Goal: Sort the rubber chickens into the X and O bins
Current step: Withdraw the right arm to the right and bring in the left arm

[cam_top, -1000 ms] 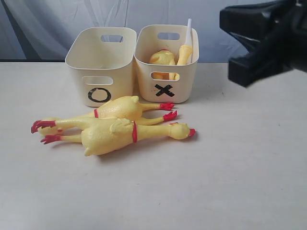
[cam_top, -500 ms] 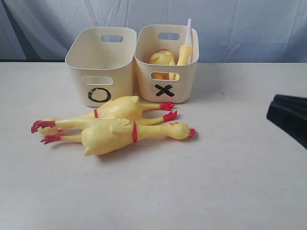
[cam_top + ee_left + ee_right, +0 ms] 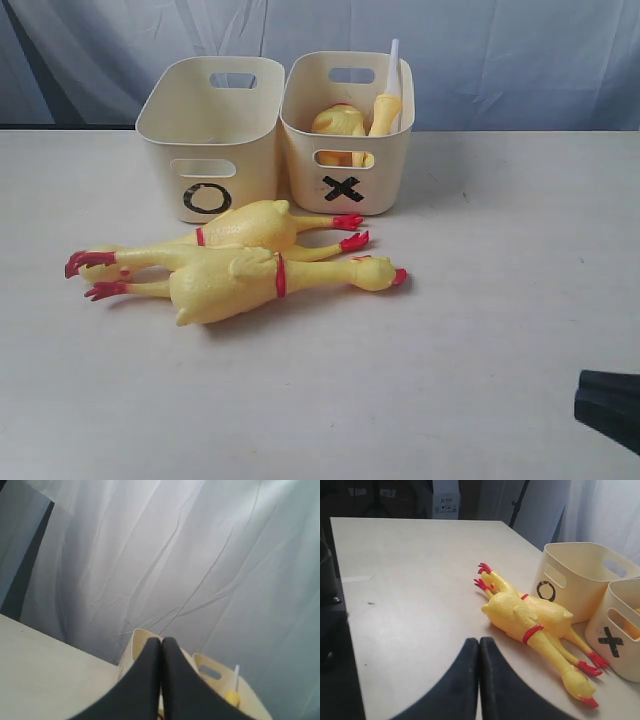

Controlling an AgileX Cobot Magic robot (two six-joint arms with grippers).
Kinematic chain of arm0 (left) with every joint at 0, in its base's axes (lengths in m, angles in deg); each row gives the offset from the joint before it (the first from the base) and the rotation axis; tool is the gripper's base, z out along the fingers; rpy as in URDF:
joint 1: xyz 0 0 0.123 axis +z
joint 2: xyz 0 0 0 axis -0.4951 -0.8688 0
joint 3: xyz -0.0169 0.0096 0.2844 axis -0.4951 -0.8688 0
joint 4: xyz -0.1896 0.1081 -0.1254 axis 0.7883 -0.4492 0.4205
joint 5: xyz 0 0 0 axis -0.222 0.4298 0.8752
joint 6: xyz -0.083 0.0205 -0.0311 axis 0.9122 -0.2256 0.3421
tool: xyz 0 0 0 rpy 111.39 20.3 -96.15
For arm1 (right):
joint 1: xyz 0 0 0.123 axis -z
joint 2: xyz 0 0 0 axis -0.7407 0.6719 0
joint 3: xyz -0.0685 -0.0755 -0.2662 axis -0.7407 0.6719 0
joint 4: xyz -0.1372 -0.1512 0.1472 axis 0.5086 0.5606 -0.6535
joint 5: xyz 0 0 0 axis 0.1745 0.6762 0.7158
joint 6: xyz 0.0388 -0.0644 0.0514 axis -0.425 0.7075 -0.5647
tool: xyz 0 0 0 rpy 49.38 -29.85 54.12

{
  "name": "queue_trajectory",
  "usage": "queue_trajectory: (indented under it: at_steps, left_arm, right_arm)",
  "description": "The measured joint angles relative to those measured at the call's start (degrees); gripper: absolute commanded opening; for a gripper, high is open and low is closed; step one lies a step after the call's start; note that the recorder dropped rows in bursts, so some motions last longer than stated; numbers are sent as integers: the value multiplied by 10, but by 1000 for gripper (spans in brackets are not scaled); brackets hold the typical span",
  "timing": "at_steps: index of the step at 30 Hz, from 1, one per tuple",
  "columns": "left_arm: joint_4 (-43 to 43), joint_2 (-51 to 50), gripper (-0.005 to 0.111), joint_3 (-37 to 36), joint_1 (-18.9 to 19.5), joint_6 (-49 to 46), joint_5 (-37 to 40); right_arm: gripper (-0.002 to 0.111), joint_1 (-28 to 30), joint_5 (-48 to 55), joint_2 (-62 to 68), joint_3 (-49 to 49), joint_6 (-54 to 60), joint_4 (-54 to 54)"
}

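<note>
Two yellow rubber chickens lie side by side on the table, the front one (image 3: 240,285) (image 3: 517,617) with its head to the right and the back one (image 3: 250,225) (image 3: 550,614) with its red feet to the right. Behind them stand the O bin (image 3: 210,135) (image 3: 580,580) and the X bin (image 3: 350,130) (image 3: 620,625). The X bin holds yellow chicken parts (image 3: 340,122) and a white tube (image 3: 393,60). My right gripper (image 3: 582,396) (image 3: 479,641) is shut and empty, raised over the table's near right, apart from the chickens. My left gripper (image 3: 161,640) is shut, empty, raised before the bins.
A pale wrinkled curtain (image 3: 500,60) hangs behind the table. The table's far edge (image 3: 420,520) and dark floor space with a stand show in the right wrist view. The left arm does not show in the exterior view.
The right arm has dropped from the upper right of the exterior view down to its lower right corner. The chickens and bins have not moved.
</note>
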State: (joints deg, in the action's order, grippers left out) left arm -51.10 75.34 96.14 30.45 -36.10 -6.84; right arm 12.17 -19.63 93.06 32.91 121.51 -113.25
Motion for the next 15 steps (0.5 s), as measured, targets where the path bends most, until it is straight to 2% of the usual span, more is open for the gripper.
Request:
queue_trajectory:
  at_steps: [5,10,13,15]
  left_arm:
    - [32,-78,24,70,0,-173,70]
    - [213,-185,41,131,1,-462,146]
    - [318,-253,42,167,1,-628,213]
    - [357,-299,42,187,1,-707,259]
  right_arm:
    - [0,0,11,-22,0,-11,5]
    - [0,0,13,-32,0,-14,5]
    - [0,0,13,-32,0,-14,6]
    - [0,0,13,-32,0,-14,6]
